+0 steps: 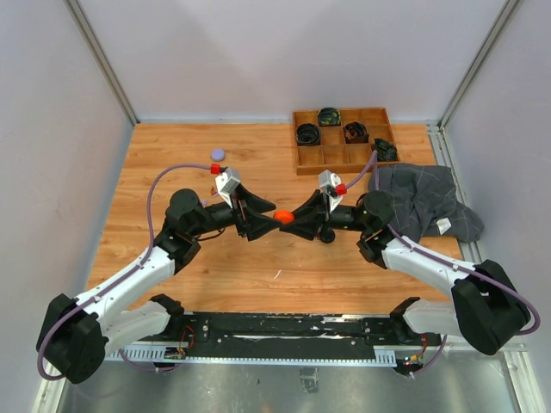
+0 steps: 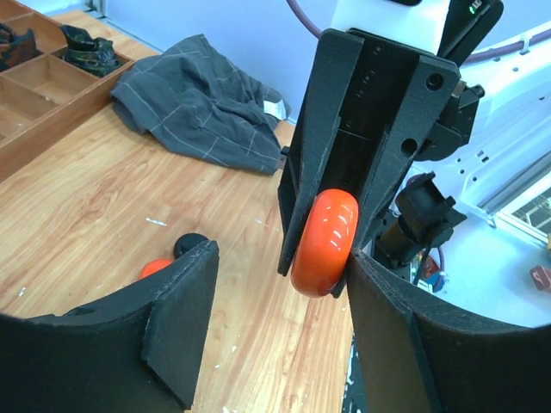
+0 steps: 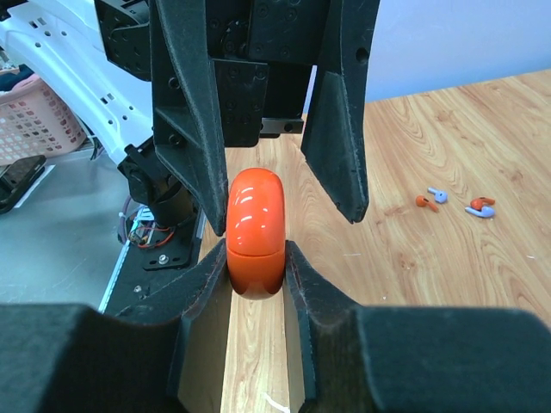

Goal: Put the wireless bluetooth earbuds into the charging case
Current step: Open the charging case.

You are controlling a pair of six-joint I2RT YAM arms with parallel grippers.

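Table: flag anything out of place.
A grey cloth lies crumpled beside the tray; it looks unrelated to earbud work. Loose earbuds lie scattered on the table, away from the orange case.

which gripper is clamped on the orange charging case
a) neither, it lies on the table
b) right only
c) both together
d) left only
b: in the right wrist view the right gripper has both fingers pressed on the orange charging case, while the left gripper stands open around it.
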